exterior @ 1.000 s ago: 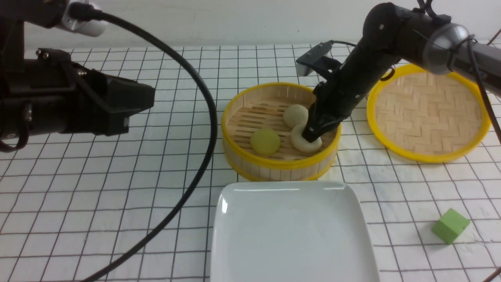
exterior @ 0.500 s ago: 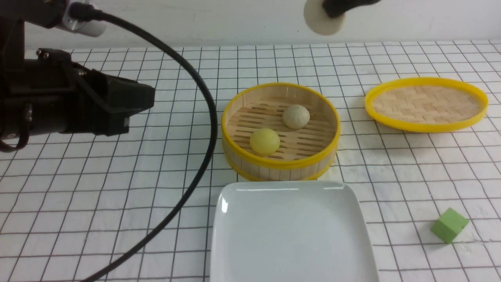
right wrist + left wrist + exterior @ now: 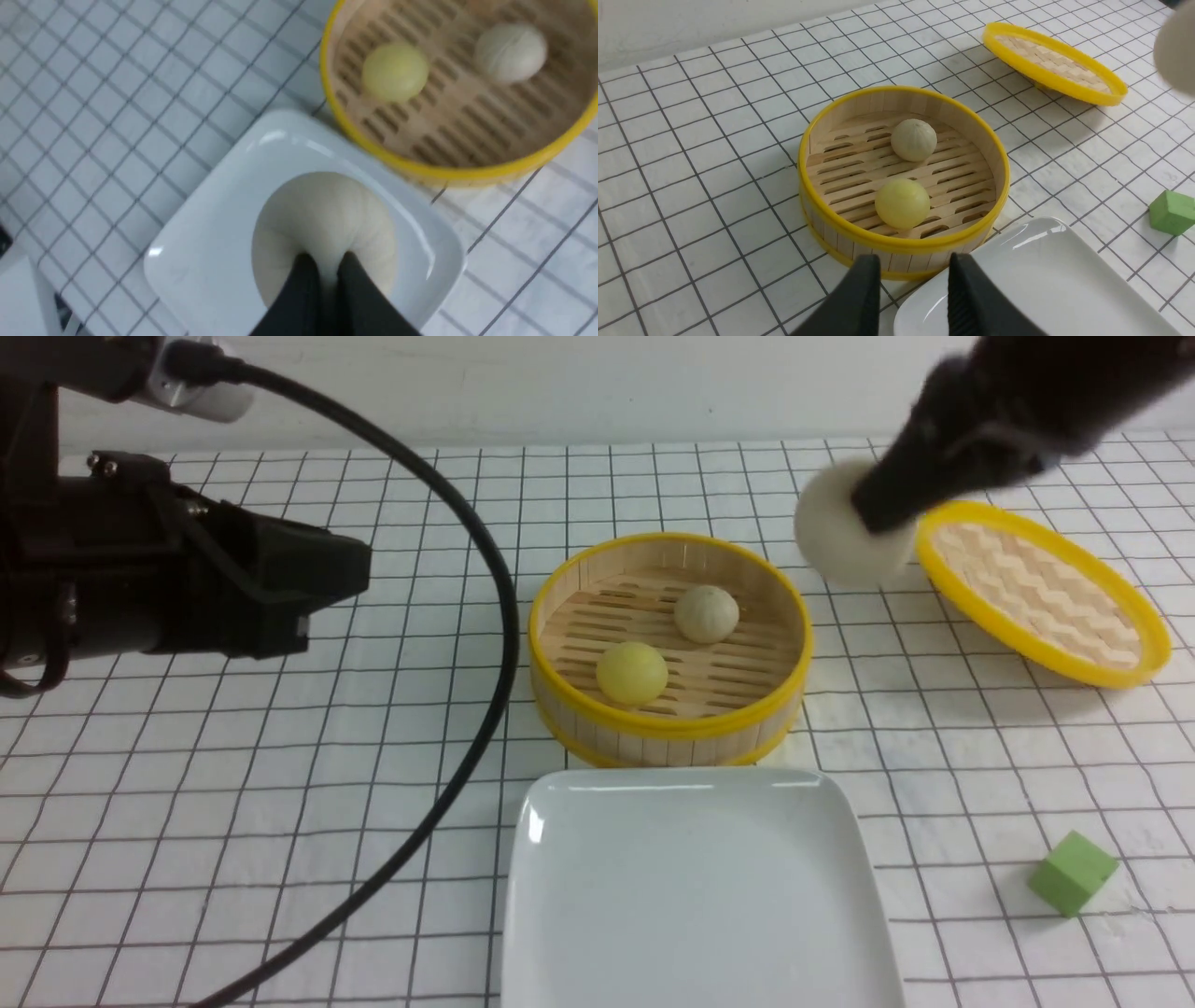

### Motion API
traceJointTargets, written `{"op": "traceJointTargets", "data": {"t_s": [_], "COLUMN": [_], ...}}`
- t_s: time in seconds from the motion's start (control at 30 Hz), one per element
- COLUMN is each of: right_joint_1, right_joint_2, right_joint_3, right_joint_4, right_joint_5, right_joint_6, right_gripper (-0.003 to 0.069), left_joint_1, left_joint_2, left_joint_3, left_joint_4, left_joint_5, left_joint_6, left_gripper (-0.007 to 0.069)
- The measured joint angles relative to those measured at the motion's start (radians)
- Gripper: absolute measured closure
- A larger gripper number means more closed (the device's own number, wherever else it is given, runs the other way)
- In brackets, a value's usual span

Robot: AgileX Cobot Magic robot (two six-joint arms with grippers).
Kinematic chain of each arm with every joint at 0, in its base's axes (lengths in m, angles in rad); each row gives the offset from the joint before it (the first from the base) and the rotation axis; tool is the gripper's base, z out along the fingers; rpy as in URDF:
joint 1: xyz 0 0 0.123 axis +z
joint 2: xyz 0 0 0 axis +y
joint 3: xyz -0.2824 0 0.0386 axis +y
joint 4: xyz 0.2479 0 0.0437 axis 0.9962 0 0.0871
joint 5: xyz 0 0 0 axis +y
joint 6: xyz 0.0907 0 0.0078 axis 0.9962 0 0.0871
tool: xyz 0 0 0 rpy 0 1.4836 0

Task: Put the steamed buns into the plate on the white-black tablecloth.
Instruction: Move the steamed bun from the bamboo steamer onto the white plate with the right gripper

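Note:
My right gripper (image 3: 873, 513) is shut on a pale beige steamed bun (image 3: 845, 527) and holds it in the air, right of the bamboo steamer basket (image 3: 667, 728). In the right wrist view the gripper (image 3: 327, 263) pinches this bun (image 3: 322, 219) above the white plate (image 3: 205, 252). A second beige bun (image 3: 707, 613) and the yellow bun (image 3: 632, 672) lie in the basket. The plate (image 3: 691, 896) lies empty on the white-black tablecloth (image 3: 280, 784), in front of the basket. My left gripper (image 3: 913, 280) is open and empty, hovering well to the left of the basket.
The yellow-rimmed woven lid (image 3: 1041, 593) lies tilted at the right rear. A green cube (image 3: 1074, 873) sits right of the plate. The left arm (image 3: 177, 579) and its thick black cable (image 3: 485, 644) hang over the left side of the cloth.
My right gripper lifted the beige bun out of the basket, rose high, then came down to the right of the basket. The lid now looks tilted. The left arm has not moved.

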Motion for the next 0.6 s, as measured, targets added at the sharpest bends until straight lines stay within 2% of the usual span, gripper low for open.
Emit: {"op": "traceJointTargets", "data": {"t_s": [0.13, 0.27, 0.6], "right_joint_1": [0.0, 0.0, 0.0], "right_joint_2": [0.038, 0.102, 0.257], "right_joint_3": [0.196, 0.293, 0.325], "right_joint_4": [0.029, 0.04, 0.082], "right_joint_5": [-0.029, -0.108, -0.263], "right_joint_6": [-0.108, -0.194, -0.367], "right_gripper": [0.0631, 0.0629, 0.0628], "left_joint_1": [0.0, 0.0, 0.0], "left_joint_2": [0.0, 0.0, 0.0], "left_joint_3": [0.0, 0.0, 0.0], "left_joint_4": [-0.005, -0.006, -0.008], "left_joint_5": [0.001, 0.001, 0.002], "left_joint_6": [0.0, 0.0, 0.0], "left_gripper": [0.0384, 0.0384, 0.0384]}}
